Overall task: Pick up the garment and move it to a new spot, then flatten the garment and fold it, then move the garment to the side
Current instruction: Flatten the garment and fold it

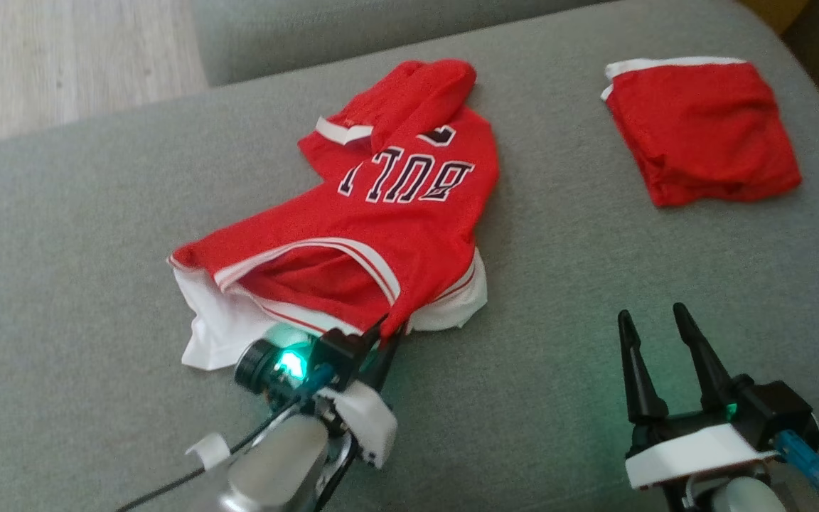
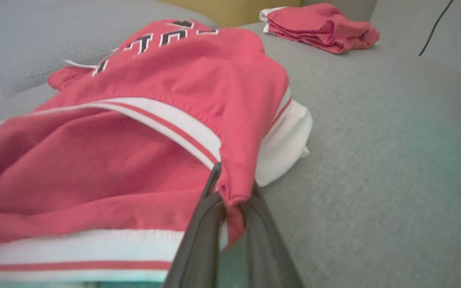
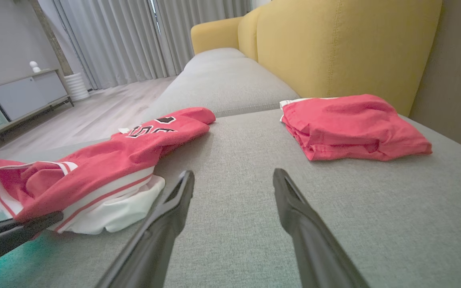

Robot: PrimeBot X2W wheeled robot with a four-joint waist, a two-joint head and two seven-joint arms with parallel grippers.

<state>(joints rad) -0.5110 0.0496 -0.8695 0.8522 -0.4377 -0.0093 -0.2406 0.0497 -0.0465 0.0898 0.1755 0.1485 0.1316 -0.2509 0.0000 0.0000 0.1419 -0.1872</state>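
Jersey (image 1: 395,213) is lying crumpled on the grey cushion (image 1: 559,284), left of the folded red pile (image 1: 701,131); we are judging it light, limp and slippery. Our left gripper (image 1: 384,334) is pinching its near trimmed edge, while our right gripper (image 1: 655,348), nearer us than that pile, is standing spread and empty. We are reading BULL, upside down
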